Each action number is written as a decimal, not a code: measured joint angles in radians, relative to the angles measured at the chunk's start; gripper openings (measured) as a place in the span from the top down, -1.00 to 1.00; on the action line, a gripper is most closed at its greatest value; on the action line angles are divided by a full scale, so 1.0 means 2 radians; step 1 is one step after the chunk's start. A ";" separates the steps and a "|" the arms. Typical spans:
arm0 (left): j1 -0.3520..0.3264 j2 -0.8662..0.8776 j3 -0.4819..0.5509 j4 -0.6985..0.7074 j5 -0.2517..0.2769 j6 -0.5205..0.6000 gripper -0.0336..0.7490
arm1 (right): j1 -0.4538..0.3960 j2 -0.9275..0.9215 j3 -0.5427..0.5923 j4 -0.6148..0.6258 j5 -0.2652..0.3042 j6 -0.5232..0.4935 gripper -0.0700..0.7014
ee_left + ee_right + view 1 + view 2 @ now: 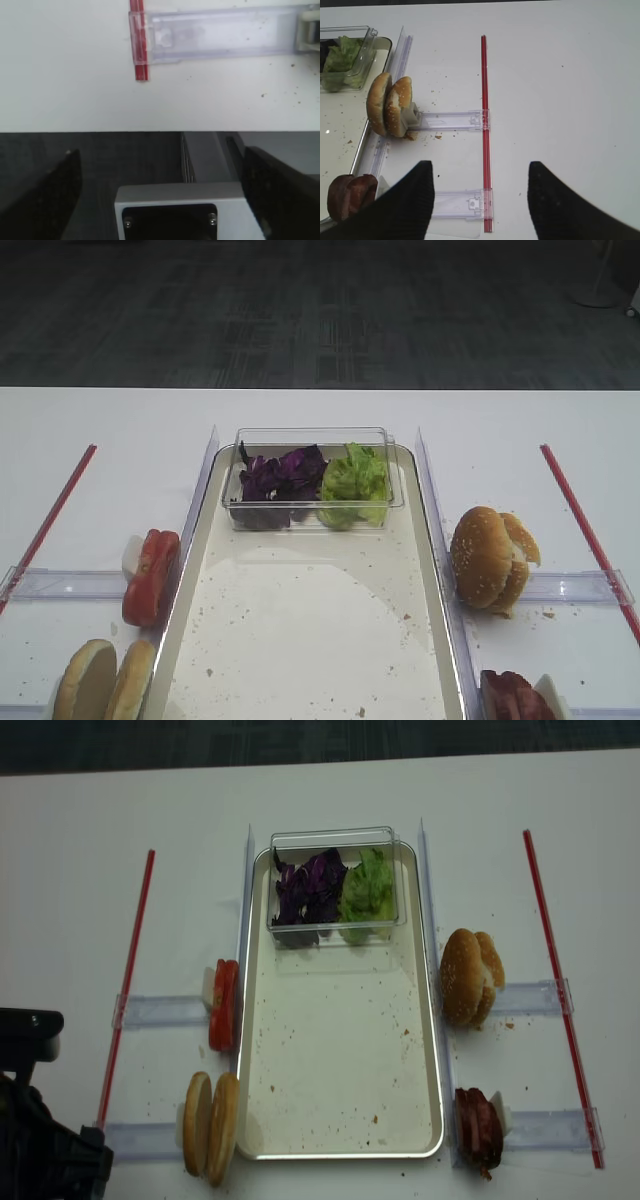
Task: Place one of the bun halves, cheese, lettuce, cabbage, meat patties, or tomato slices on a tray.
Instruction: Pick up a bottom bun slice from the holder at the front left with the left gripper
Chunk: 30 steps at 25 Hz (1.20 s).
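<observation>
Two grippers are yours, and both are spread wide with nothing in them. Your right gripper (480,200) hangs over the white table (560,100), near the red strip (483,125) but not close to the meat patties (347,195). Your left gripper (160,195) sits back past the table edge, close to the bun halves. The tray (340,1140) has only crumbs on its floor, plus a clear tub (335,845) at the far end with the cabbage (305,890) and the lettuce (365,890) inside. So I think you are at the very start: nothing is picked up yet. Next, pick one piece and reach for it. The flat bun halves (210,1120) stand on edge just left of the tray, near corner. Their flat faces look left and right, and their long side runs along the tray. The tomato slices (222,1005) stand on edge beside them, farther up. Come down from above and pinch one bun half across its thin side.
</observation>
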 joint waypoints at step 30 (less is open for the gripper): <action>-0.169 0.011 -0.092 -0.060 -0.011 -0.131 -0.53 | 0.000 0.000 0.000 0.000 0.000 0.000 -0.34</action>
